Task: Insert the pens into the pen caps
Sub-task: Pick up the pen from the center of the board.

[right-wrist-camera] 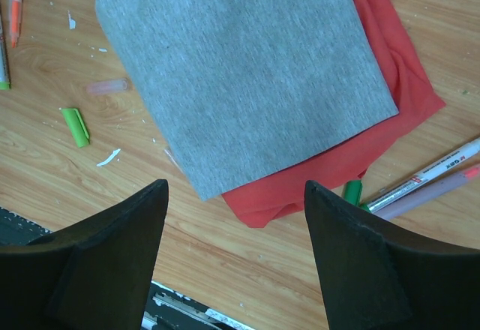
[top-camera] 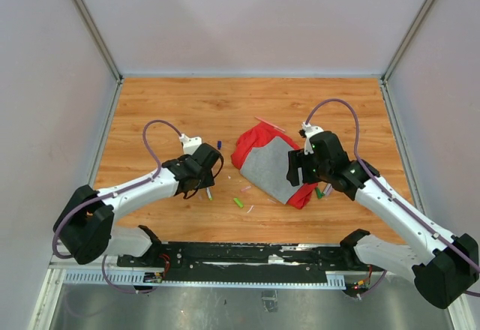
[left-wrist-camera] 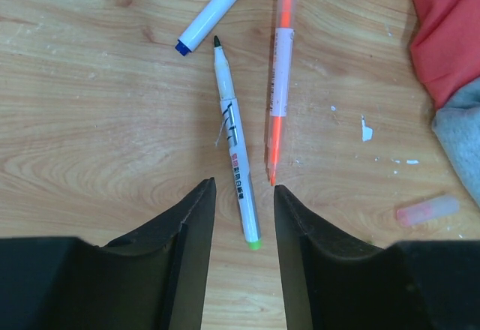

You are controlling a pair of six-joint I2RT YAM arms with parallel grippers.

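Observation:
A white pen with a green end (left-wrist-camera: pixel 236 165) lies uncapped on the wood. My left gripper (left-wrist-camera: pixel 244 191) is low over it, its jaws on either side of the green end with a thin gap on each side, so it is open. Beside that pen lie an orange pen (left-wrist-camera: pixel 279 67) and a blue-ended pen (left-wrist-camera: pixel 217 11). A pale pink cap (left-wrist-camera: pixel 427 210) lies to the right. My right gripper (right-wrist-camera: pixel 236 187) hangs open and empty over the cloth's near corner. A light green cap (right-wrist-camera: pixel 74 126) and a dark green cap (right-wrist-camera: pixel 352 192) lie on the wood. Two more pens (right-wrist-camera: pixel 427 176) rest at the right.
A red-and-grey cloth (top-camera: pixel 270 161) lies folded in the middle of the wooden table (top-camera: pixel 165 112), between the two arms. The black rail (top-camera: pixel 247 253) runs along the near edge. White walls and metal posts enclose the table on three sides.

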